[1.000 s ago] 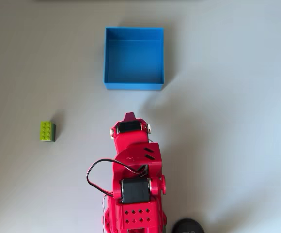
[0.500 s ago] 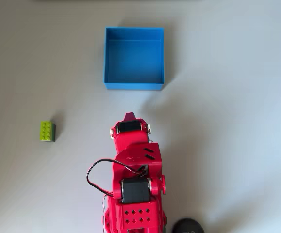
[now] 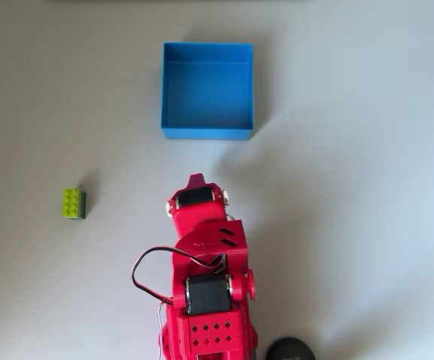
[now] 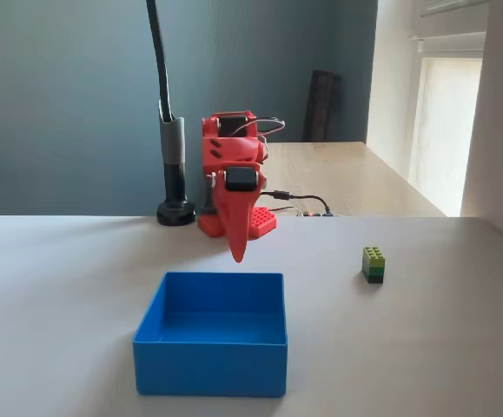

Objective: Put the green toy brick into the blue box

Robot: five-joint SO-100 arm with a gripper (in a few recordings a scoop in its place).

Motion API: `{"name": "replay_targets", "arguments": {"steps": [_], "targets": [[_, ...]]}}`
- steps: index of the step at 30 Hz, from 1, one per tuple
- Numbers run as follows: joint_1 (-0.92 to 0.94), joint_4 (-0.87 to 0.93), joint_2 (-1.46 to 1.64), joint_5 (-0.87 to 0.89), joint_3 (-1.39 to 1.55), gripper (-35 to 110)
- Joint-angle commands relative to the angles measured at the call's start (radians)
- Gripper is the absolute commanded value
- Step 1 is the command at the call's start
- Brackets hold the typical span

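**Red arm, one brick, one box**

Lime-green against the pale surface (image 3: 351, 150), a single green toy brick (image 3: 73, 202) sits well off to the left of the arm in the overhead view; in the fixed view it stands to the right (image 4: 373, 263), on top of a darker green piece. One blue box (image 3: 207, 133) lies beyond the arm, its flat bottom bare, well apart from the brick. One red arm hangs with its fingers (image 4: 239, 252) tapering to a point above the surface just behind the box (image 4: 209, 366), pressed together and grasping nothing. One black pole on a round base (image 4: 175, 211) stands beside the arm.
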Motion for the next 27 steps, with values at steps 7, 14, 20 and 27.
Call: {"name": "replay_targets", "arguments": {"steps": [7,14,20,27], "targets": [[-0.015,0.02,0.014,-0.017,0.014,0],[0.018,0.02,0.014,0.025,0.014,0],[0.043,0.02,0.014,0.052,0.014,0],[0.04,0.02,0.014,0.046,0.014,0]]}}
